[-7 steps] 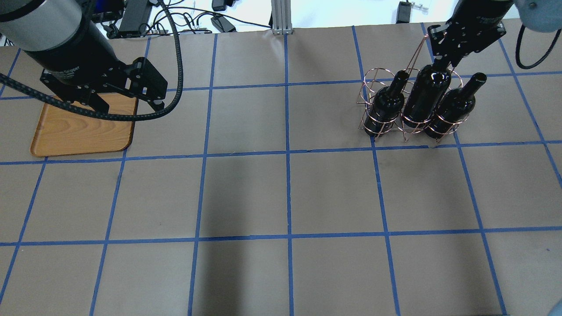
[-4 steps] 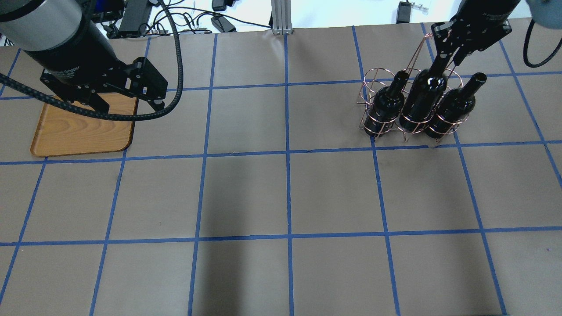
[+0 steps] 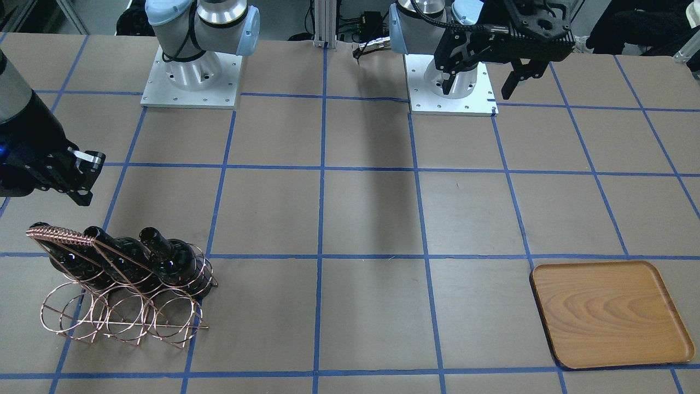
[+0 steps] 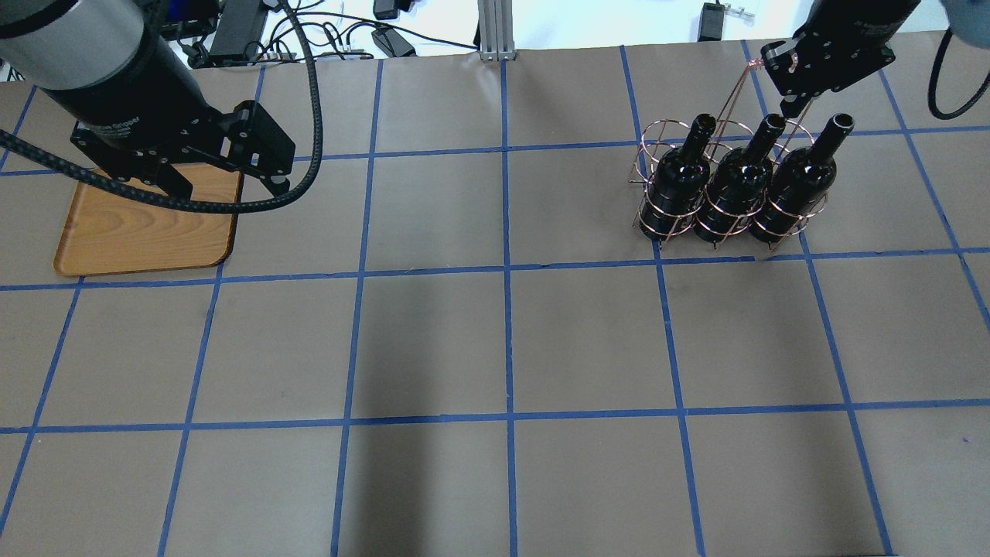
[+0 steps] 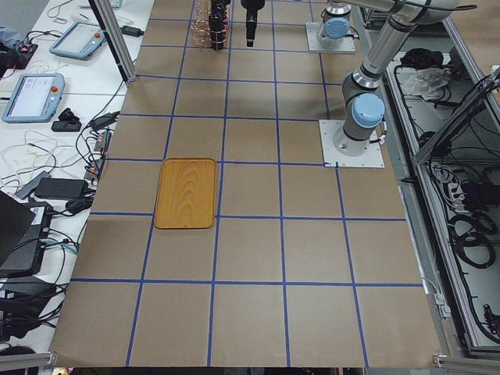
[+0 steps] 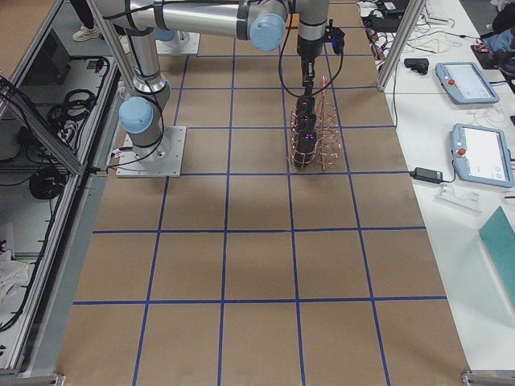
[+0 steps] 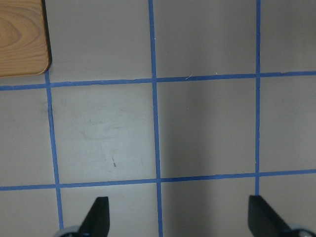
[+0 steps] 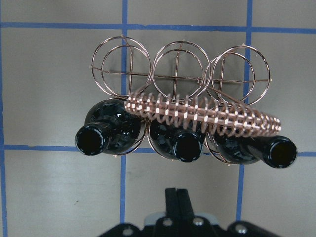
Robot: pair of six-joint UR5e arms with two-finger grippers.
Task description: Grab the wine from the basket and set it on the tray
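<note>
Three black wine bottles stand in the front row of the copper wire basket [image 4: 663, 133], at left [image 4: 684, 174], middle [image 4: 735, 179] and right [image 4: 797, 184]. My right gripper [image 4: 789, 107] hangs just behind the middle bottle's mouth [image 8: 187, 146]. In the right wrist view its fingers [image 8: 176, 197] are pressed together with nothing between them. The wooden tray [image 4: 139, 232] lies far left, bare. My left gripper [image 4: 230, 184] hovers over bare table to the right of the tray, open and empty, its fingertips [image 7: 98, 212] wide apart.
The basket's back row of rings [image 8: 180, 69] holds nothing, and its coil-wrapped handle [image 8: 207, 116] slants over the bottle shoulders. Brown paper with blue tape lines [image 4: 506, 271] covers the table. The arm bases [image 3: 191, 76] stand at the robot's edge.
The middle bottle, raised in my right gripper a second ago, has gone down into its ring. My right gripper is now off its neck and shut. The left arm has not moved.
</note>
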